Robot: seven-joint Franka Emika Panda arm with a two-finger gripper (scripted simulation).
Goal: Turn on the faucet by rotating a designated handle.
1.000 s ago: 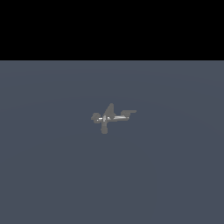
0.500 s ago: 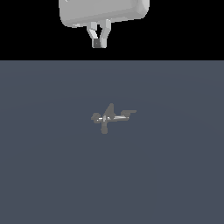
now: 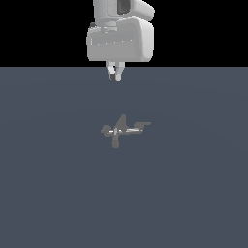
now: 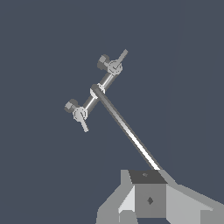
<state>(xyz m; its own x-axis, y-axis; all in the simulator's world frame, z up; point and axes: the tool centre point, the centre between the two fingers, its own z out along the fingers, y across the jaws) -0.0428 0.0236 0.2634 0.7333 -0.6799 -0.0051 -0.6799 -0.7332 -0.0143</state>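
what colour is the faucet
Matte grey with a pale shiny streak on the faucet; clearest in the wrist view.

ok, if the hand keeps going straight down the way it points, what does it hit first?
Probably the faucet: the hand hangs above it, fingers down, nothing between. Depth is unclear, so it may land on the floor just beside it.

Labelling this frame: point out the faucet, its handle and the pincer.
faucet (image 3: 117, 131): exterior view, on its shiny centre.
handle (image 3: 140, 127): exterior view, near the broader tip of the long arm.
pincer (image 3: 114, 75): exterior view, between the fingertips, above the faucet in the picture.
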